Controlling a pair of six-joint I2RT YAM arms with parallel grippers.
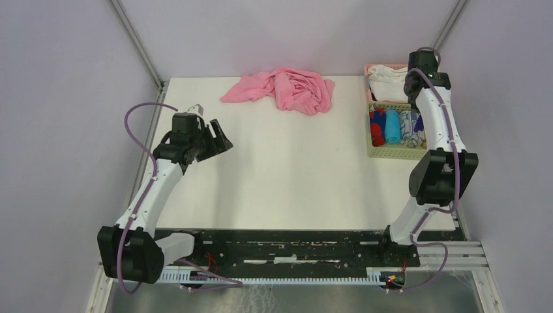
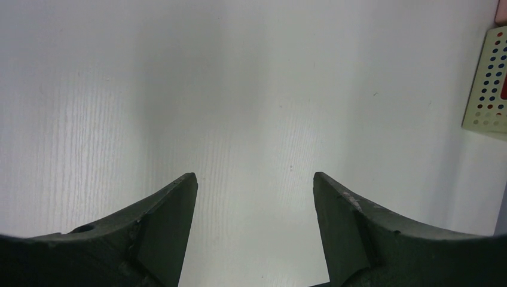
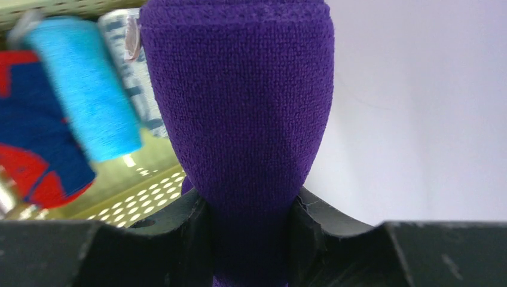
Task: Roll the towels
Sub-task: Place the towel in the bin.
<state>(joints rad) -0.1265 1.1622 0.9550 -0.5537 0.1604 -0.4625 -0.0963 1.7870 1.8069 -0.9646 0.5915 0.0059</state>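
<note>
Over the white table (image 1: pixel 293 189), seen from above, we find the left gripper (image 1: pixel 219 135) hanging at the left side with its jaws apart, nothing between them. A large pink cloth (image 1: pixel 282 89) lies crumpled at the far edge. At the far right a yellow-green basket (image 1: pixel 391 154) holds several rolls side by side, and a pink basket (image 1: pixel 373 67) with a white cloth (image 1: pixel 386 82) stands just behind it. The right arm (image 1: pixel 438 127) reaches over both baskets (its fingers are hidden under the wrist from this angle, so we cannot tell their state here).

From the left wrist, we look between two dark fingers (image 2: pixel 170 221) spread wide over bare tabletop, gripping nothing; a corner of the perforated basket (image 2: pixel 487 89) shows at the right edge.

From the right wrist, we see the right gripper (image 3: pixel 251 218) clamped on the purple towel (image 3: pixel 245 107), a tight roll standing up out of the jaws and filling the middle of the frame. Behind it, to the left, lie a cyan roll (image 3: pixel 84 89), a red-and-blue roll (image 3: pixel 30 149) and a pale patterned roll (image 3: pixel 122 54), all in the basket, whose perforated wall (image 3: pixel 137 200) shows beneath them. Right of the towel we see only plain white surface.
</note>
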